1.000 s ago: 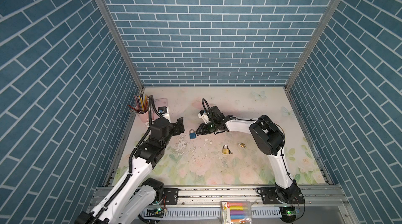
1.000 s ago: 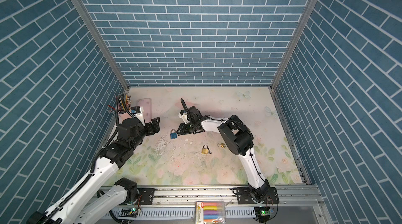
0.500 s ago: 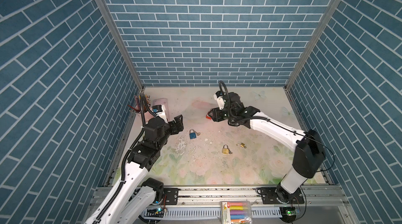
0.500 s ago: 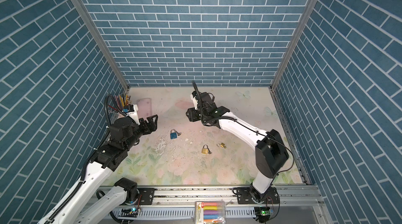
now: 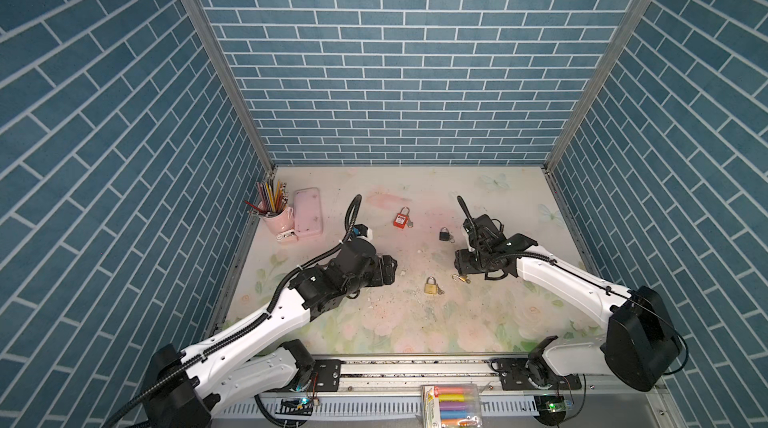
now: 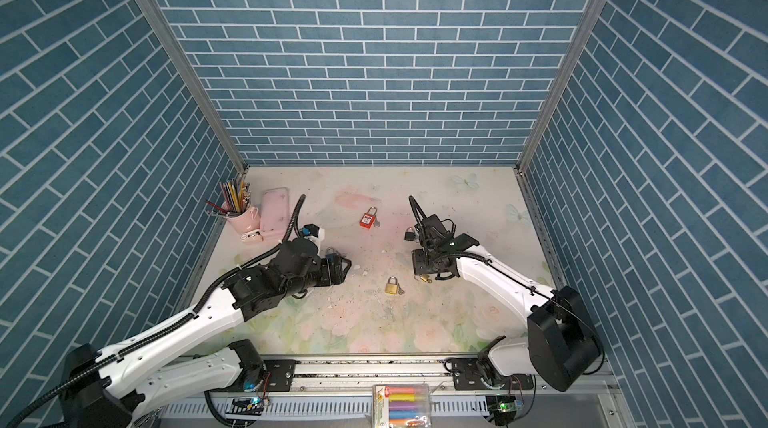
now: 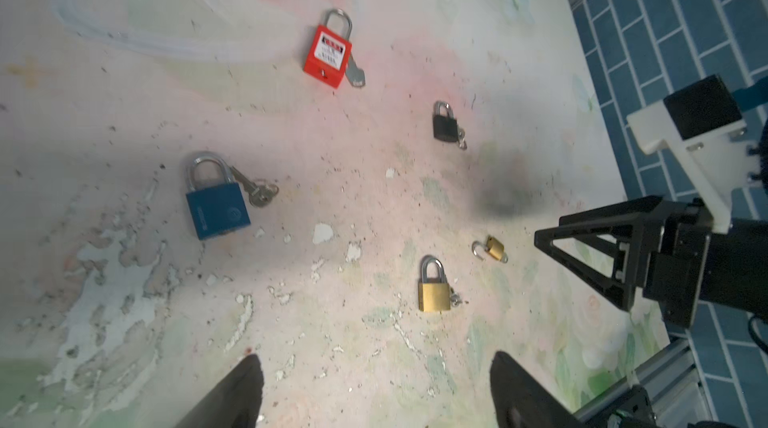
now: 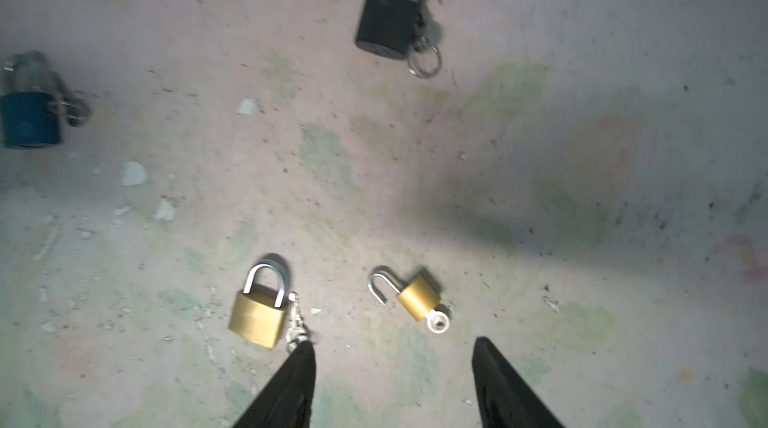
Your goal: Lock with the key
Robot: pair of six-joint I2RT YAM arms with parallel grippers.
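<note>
Padlock (image 8: 417, 296), open, key (image 8: 438, 324) inside

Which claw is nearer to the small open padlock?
Right. The right claw is just beside the small open padlock, open and empty. The left claw is farther off, beyond the larger brass padlock, near the blue padlock.

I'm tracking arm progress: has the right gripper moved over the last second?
Yes. The right gripper has swung from the far left of the large closed brass padlock to its right, near the small open brass padlock.
</note>
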